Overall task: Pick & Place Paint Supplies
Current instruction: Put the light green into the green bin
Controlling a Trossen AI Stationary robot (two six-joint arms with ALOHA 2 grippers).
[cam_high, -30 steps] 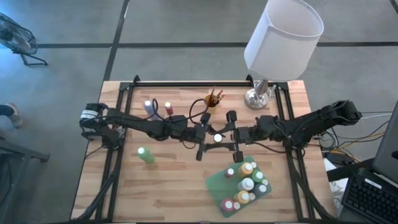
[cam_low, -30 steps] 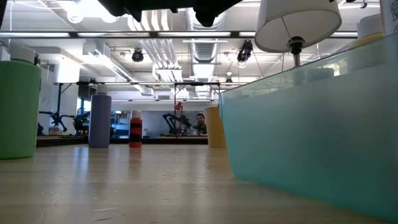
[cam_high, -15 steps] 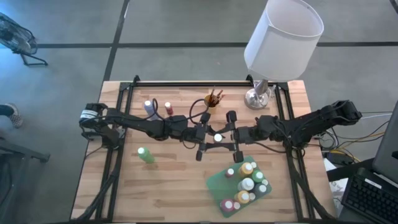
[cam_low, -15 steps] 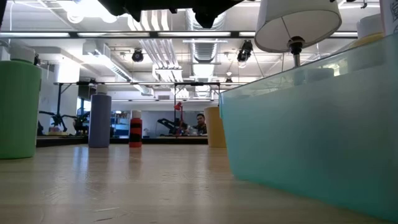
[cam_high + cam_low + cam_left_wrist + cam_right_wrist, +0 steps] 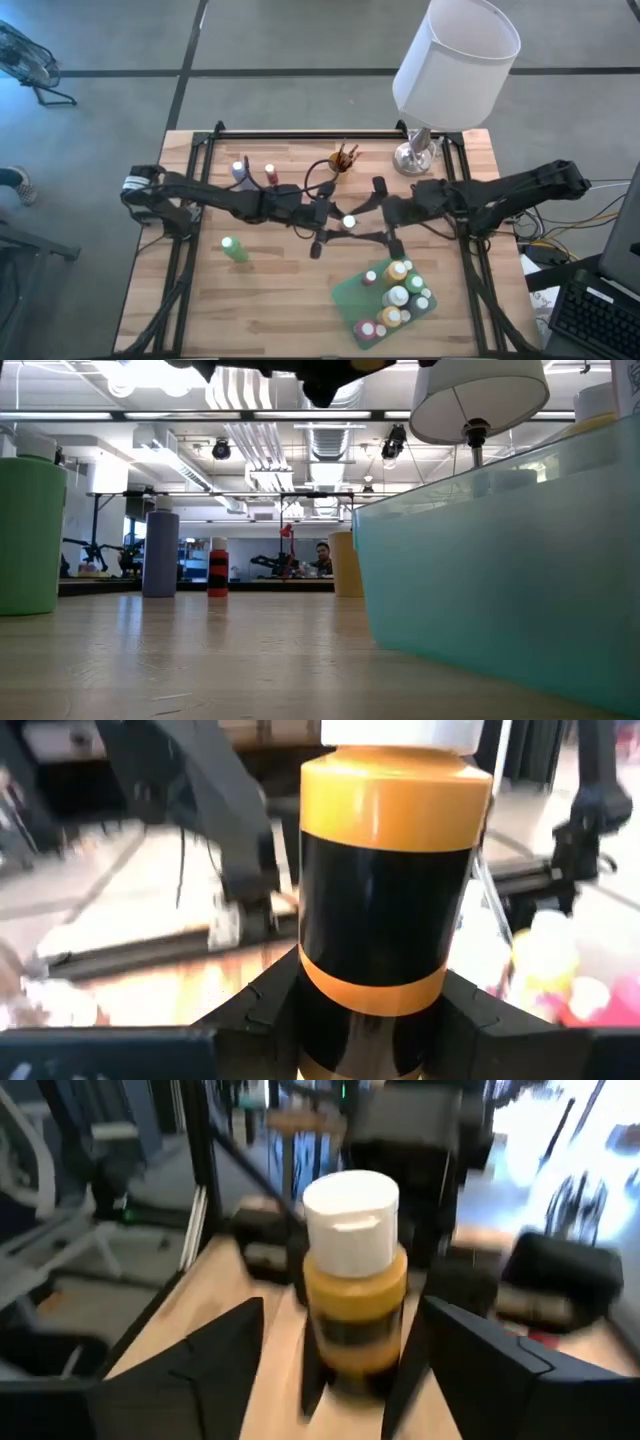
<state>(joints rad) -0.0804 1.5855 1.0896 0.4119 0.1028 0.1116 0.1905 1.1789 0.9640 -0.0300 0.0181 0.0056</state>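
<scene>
**Desk inventory, near edge to far rail**

1. Tray (image 5: 352, 296), green, at the near right of the desk (image 5: 280, 300). It held about ten white-capped bottles (image 5: 397, 295), packed upright.
2. Green bottle (image 5: 235, 249), alone at the near left, upright, well apart from both arms.
3. Yellow bottle (image 5: 348, 221), black label, white cap, at mid-desk. Your left claw (image 5: 342, 222) gripped it by the lower body, a finger (image 5: 250, 1015) pressed to each side. It was upright, long axis vertical, and seemingly lifted off the wood.
4. Right claw (image 5: 372, 222), facing the left one across the same bottle. Its fingers (image 5: 215, 1350) were spread wide, one on each side of the bottle with a clear gap; it held nothing.
5. Purple bottle (image 5: 238, 171) and red bottle (image 5: 270, 173), side by side at the far left.
6. Brush cup (image 5: 343, 160), far centre, with dark handles standing in it.
7. Lamp (image 5: 450, 70), far right; not part of the stock.

**Note for your next move:** the tray lay to the near right of the held bottle. Your right arm was the nearer to it, yet the left had the grip. Carrying it over would likely mean reaching across, cap up.
</scene>
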